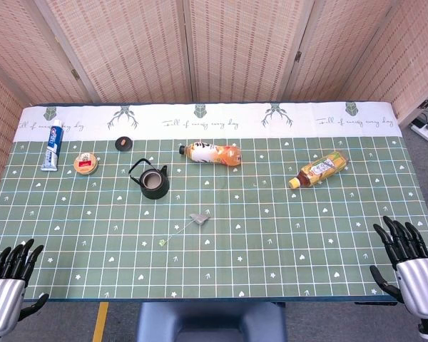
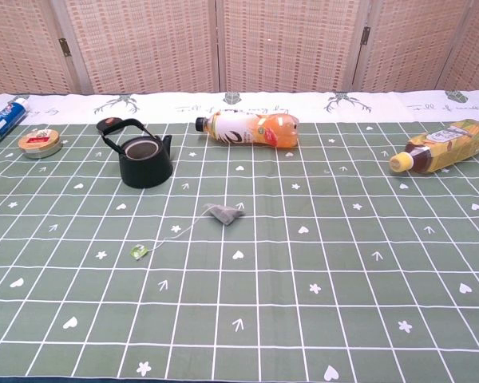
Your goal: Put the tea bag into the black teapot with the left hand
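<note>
table (image 1: pixel 285 242) carries a green grid cloth. left hand (image 1: pixel 7 281) hovers at the near left corner, fingers apart, holding nothing; right hand (image 1: pixel 408 263) at the near right corner, likewise spread and empty. both show in the head view only.

teapot (image 1: pixel 154 182), black, stands upright left of centre, mouth uncovered; a dark disc (image 1: pixel 123 143) that may be its lid lies apart toward the far edge.

tea bag (image 1: pixel 199 218) lies flat near the table's middle, on the near side of the teapot and apart from it, its string trailing to a small tag (image 1: pixel 162 243). judged very light, soft and limp; it will swing if lifted by the string. best pinched at the pouch itself.

the chest view shows the teapot's open mouth and raised handle side-on, and the pouch's folded shape (image 2: pixel 224 214); the head view gives the layout and the hands.
</note>
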{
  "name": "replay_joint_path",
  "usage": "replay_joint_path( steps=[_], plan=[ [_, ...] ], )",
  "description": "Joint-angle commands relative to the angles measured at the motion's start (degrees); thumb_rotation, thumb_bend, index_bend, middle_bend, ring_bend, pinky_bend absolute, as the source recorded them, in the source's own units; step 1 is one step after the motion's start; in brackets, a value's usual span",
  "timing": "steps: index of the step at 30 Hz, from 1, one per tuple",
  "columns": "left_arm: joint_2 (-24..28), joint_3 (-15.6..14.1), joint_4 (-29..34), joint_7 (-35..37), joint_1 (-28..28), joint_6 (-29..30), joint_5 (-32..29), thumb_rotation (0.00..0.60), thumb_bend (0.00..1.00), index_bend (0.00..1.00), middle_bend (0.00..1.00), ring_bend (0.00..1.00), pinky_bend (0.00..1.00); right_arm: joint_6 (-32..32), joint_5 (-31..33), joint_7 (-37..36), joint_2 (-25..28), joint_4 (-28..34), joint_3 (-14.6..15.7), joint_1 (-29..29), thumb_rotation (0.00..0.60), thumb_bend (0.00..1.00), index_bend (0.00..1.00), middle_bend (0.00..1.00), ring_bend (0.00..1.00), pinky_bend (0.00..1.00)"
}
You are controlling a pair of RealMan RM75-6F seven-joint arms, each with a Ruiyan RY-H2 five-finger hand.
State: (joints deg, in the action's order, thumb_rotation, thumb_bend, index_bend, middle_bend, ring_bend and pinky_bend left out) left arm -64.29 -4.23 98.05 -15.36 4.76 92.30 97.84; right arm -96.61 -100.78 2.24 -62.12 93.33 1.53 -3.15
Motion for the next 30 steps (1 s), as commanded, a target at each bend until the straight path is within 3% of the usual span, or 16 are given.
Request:
replay_joint_path(
  steps=[1,6,8,10,13,14,15,18,20,24,30],
  plan=[
    [0.2,-0.3,0.3,0.2,0.0,-0.4,-0.2,0.6,0.22,0.0,0.04,0.0,0.05,0.1,-0.1,0.3,-0.1,0.0,0.0,0.0,0.6,0.36,0.0,0.0,0.0,0.0],
    [1.1,-0.8,0.9,2.1,-0.8,-1.6,0.4,0.6,0.22,0.0,0.04,0.0,0.06,-0.1,-0.7,1.0,-0.4,-0.1,0.2,-0.1,0.6,0.36,0.0,0.0,0.0,0.0],
    [1.8,-1.6,0.5,6.3,-1.8,-2.1,2.8,0.6,0.22,0.0,0.12,0.05,0.15,-0.7,-1.0,0.8,-0.4,-0.2,0.3,-0.3,0.6,0.37,0.0,0.0,0.0,0.0],
    [3.1,-3.1,0.1,10.4,-3.0,-3.3,5.3,0.6,0.22,0.0,0.34,0.23,0.4,-0.9,-1.4,0.4,-0.3,-0.5,0.5,-0.4,0.6,0.37,0.0,0.0,0.0,0.0],
    [4.5,-4.8,0.6,13.1,-5.5,-6.2,9.2,0.6,0.22,0.01,0.78,0.71,0.87,-1.0,-1.6,0.1,-0.2,-0.5,0.6,-0.4,0.6,0.37,0.0,0.0,0.0,0.0],
    [5.1,-5.1,1.8,13.6,-6.9,-8.0,10.1,0.6,0.22,0.03,0.9,0.84,0.96,-1.3,-1.7,0.0,-0.2,-0.6,0.6,-0.4,0.6,0.37,0.0,0.0,0.0,0.0],
    [5.5,-5.0,3.0,13.6,-7.9,-9.4,10.1,0.6,0.22,0.06,0.96,0.9,0.99,-1.5,-2.0,0.0,-0.2,-0.6,0.6,-0.5,0.6,0.36,0.0,0.0,0.0,0.0],
    [5.2,-3.8,6.5,13.9,-11.4,-15.3,7.7,0.6,0.22,0.23,1.0,1.0,1.0,-2.2,-3.8,-0.4,-0.2,-1.1,1.1,-0.4,0.6,0.36,0.0,0.0,0.0,0.0],
    [3.7,-2.6,8.0,16.2,-13.5,-18.9,4.3,0.6,0.24,0.3,1.0,1.0,1.0,-2.6,-5.2,-0.8,-0.2,-1.6,1.5,-0.3,0.6,0.36,0.0,0.0,0.0,0.0],
    [0.4,0.9,9.2,19.6,-16.2,-21.2,-0.7,0.6,0.31,0.33,1.0,1.0,1.0,-2.2,-6.2,-1.6,0.0,-2.3,1.7,0.4,0.6,0.37,0.0,0.0,0.0,0.0],
    [-5.9,5.9,8.4,14.3,-19.9,-24.9,-8.2,0.6,0.42,0.48,1.0,1.0,1.0,-2.9,-7.0,-4.1,0.6,-3.0,1.7,0.9,0.6,0.36,0.0,0.0,0.0,0.0]
  ],
)
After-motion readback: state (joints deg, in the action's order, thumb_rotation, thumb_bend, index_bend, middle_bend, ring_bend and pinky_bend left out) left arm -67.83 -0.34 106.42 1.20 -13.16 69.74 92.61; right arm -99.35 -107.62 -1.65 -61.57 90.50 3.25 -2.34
